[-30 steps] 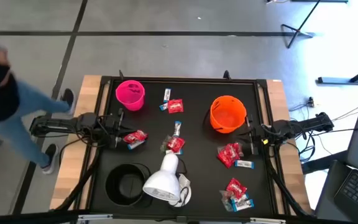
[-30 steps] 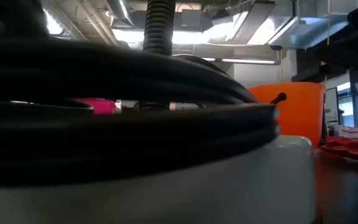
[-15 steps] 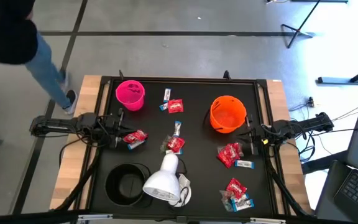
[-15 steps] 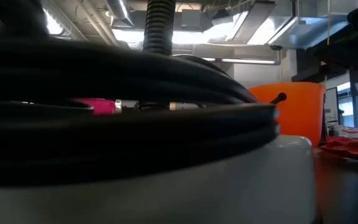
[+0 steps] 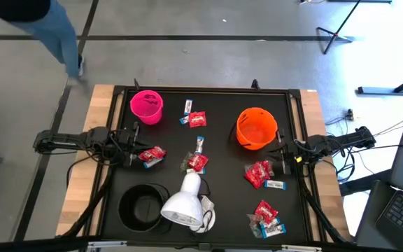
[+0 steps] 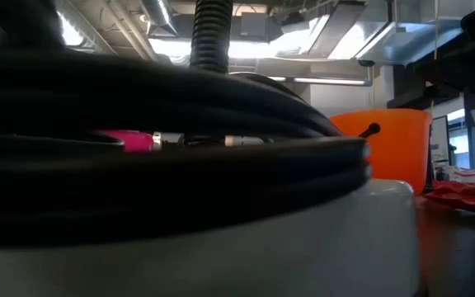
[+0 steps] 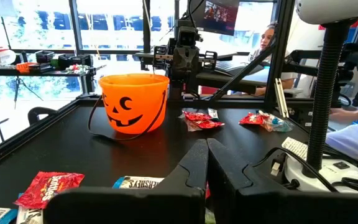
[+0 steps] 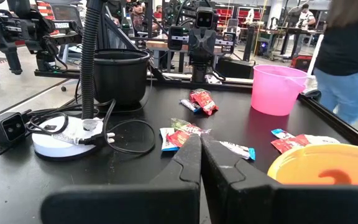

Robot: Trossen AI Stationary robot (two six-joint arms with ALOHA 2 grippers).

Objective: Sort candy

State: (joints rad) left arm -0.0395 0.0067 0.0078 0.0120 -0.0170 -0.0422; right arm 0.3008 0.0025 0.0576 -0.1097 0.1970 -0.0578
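Risk: the lamp [image 5: 182, 205] and its cable sit mid-tabletop [image 5: 222, 199] among the candy [image 5: 260, 174]; a reaching arm could snag it.
Left pincer [image 5: 136, 148]: low at its own edge, clenched, empty; a red packet [image 5: 152, 155] just ahead of it.
Right pincer [image 5: 280, 151]: clenched, empty, beside the orange cup [image 5: 256, 129].
Candy: scattered between both pincers, none in cups.

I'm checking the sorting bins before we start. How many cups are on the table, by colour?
Pink cup: 1
Orange cup: 1
Black cup: 1
Total: 3
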